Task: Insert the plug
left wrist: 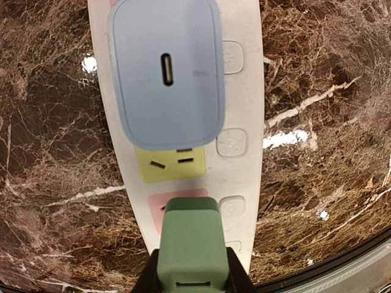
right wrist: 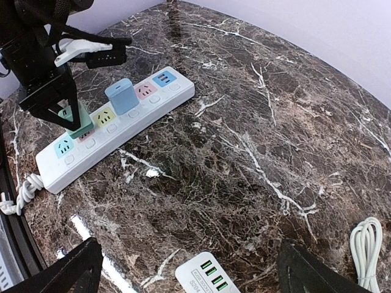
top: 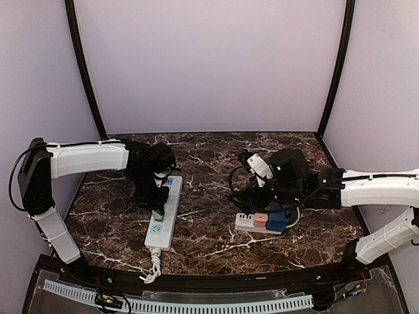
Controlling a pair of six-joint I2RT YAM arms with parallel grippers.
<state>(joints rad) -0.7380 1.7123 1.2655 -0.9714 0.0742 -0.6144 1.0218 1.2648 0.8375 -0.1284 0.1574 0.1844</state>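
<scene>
My left gripper (left wrist: 192,276) is shut on a green plug (left wrist: 189,244), black fingers (left wrist: 142,282) on both its sides. The plug stands upright over the pink socket (left wrist: 156,204) of the long white power strip (left wrist: 241,91), covering most of it; whether its prongs are in is hidden. Beyond it lie a yellow socket (left wrist: 174,163) and a light blue charger (left wrist: 165,73) plugged in. From above, the left gripper (top: 156,201) holds the plug (top: 158,213) at the strip's (top: 163,226) middle. My right gripper (top: 267,196) hangs open with nothing in it, far to the right.
Under the right gripper (right wrist: 192,274) lies a small white strip (right wrist: 208,278) with green USB ports; from above it (top: 245,221) carries a pink plug (top: 260,220) and a blue plug (top: 277,222). A coiled white cable (right wrist: 366,244) lies at the right. The long strip's cord (top: 152,268) runs to the front edge.
</scene>
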